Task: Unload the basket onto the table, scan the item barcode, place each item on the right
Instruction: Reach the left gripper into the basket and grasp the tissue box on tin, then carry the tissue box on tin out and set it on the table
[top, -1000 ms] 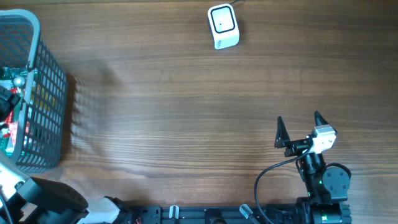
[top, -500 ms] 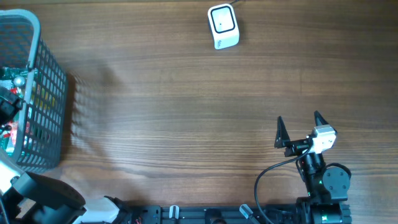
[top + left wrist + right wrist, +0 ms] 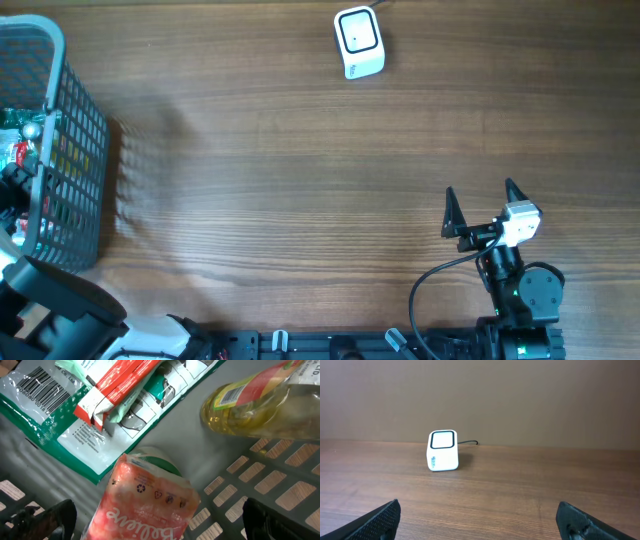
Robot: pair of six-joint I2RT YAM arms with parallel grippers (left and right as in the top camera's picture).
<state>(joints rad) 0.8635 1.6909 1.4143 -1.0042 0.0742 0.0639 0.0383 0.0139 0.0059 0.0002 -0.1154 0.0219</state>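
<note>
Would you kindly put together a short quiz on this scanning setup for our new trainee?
1. True or false: the white scanner stands inside the grey basket.
2. In the left wrist view, which item lies nearest the gap of the left claw? A) the pink packet; B) the bottle of yellow liquid; C) the red-and-white carton.
3. Is the right claw open or shut, and does it hold anything?

Key: 1. False; the scanner stands on the bare table, far from the basket. 2. A. 3. Open, and it holds nothing.
</note>
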